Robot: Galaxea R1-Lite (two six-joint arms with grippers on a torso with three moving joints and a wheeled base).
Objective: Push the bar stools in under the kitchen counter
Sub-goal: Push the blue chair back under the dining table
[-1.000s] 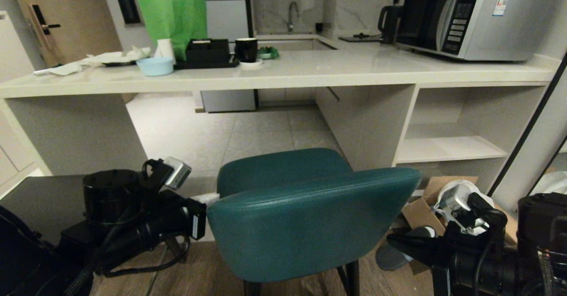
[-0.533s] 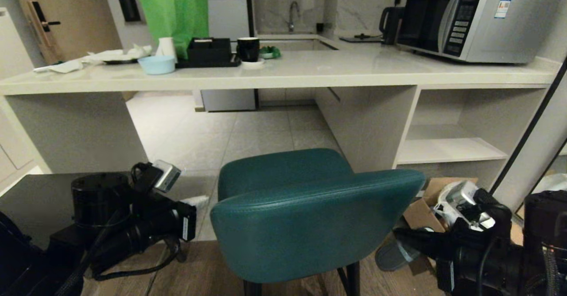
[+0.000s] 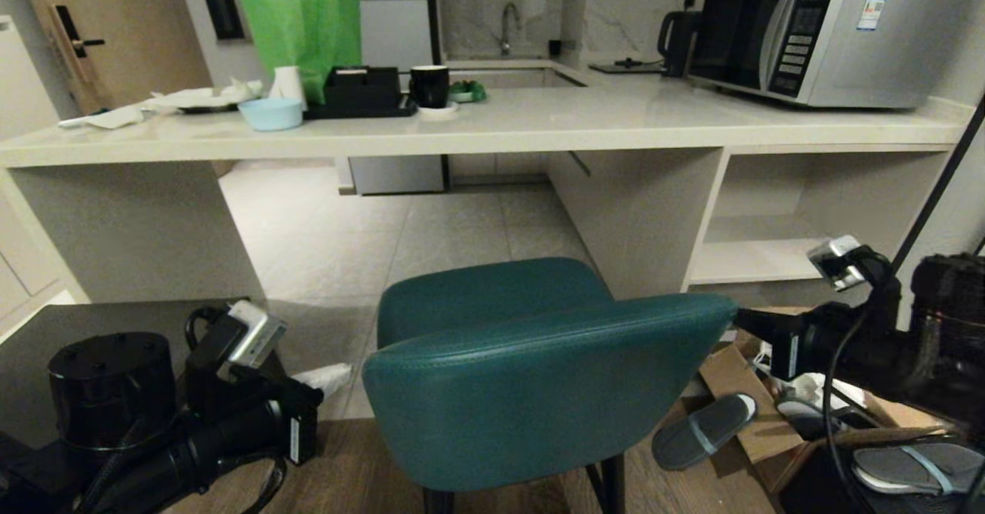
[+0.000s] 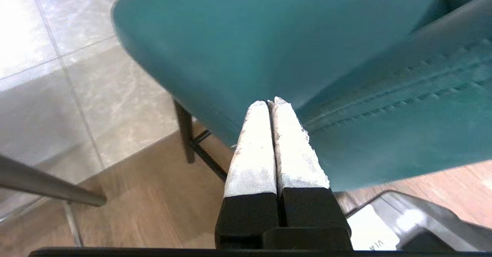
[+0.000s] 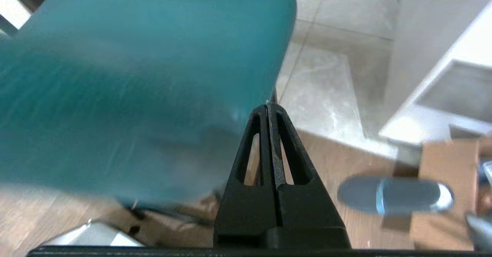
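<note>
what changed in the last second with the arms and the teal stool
The left arm's pincer drew back from the teal stool's backrest edge. The right arm's pincer lifted beside the stool's other end. Both remain shut, gripping nothing. The stool, the kitchen counter and the slipper stayed put.

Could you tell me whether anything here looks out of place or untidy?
Yes: the teal stool stands outside the kitchen counter, not under it. Grey slippers and a torn cardboard box clutter the floor at its right, and crumpled paper lies on the counter.
</note>
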